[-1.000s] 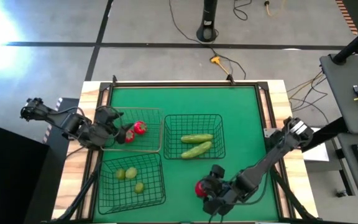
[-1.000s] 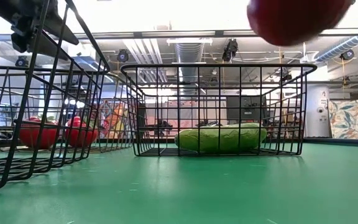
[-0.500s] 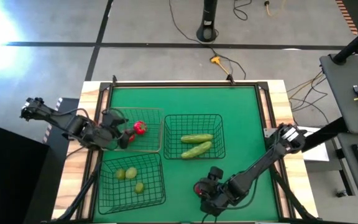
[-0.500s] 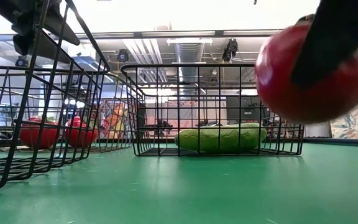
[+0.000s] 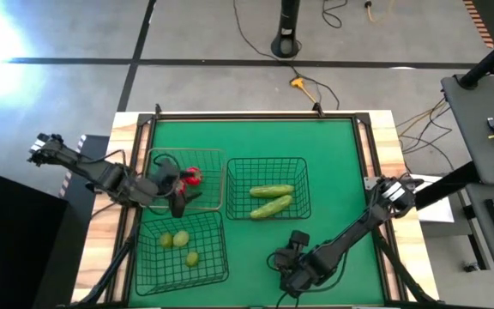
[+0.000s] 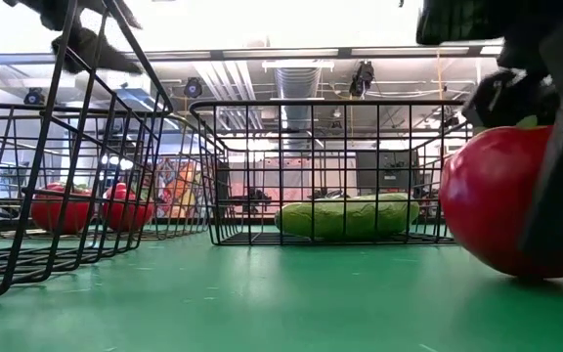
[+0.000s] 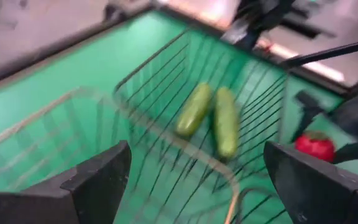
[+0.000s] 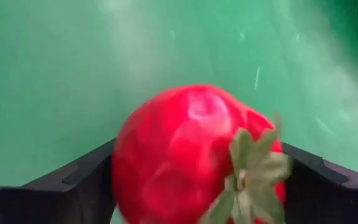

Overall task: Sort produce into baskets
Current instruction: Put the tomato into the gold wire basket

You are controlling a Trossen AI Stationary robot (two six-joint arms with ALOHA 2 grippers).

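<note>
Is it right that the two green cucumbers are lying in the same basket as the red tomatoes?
No. The high view shows the two cucumbers alone in the right-hand basket; the red tomatoes are in the pale-wire basket beside it.

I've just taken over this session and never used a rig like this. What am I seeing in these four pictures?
Two dark robot arms work at a green table. One picture looks down from above, one looks level along the tabletop, and two ride on the wrists. Three wire baskets hold sorted produce: tomatoes, cucumbers, and small yellow-green fruits. The left tool is open above the tomato basket, holding nothing. The right tool, near the table's front edge, has a red tomato between its fingers, down on the mat.
</note>
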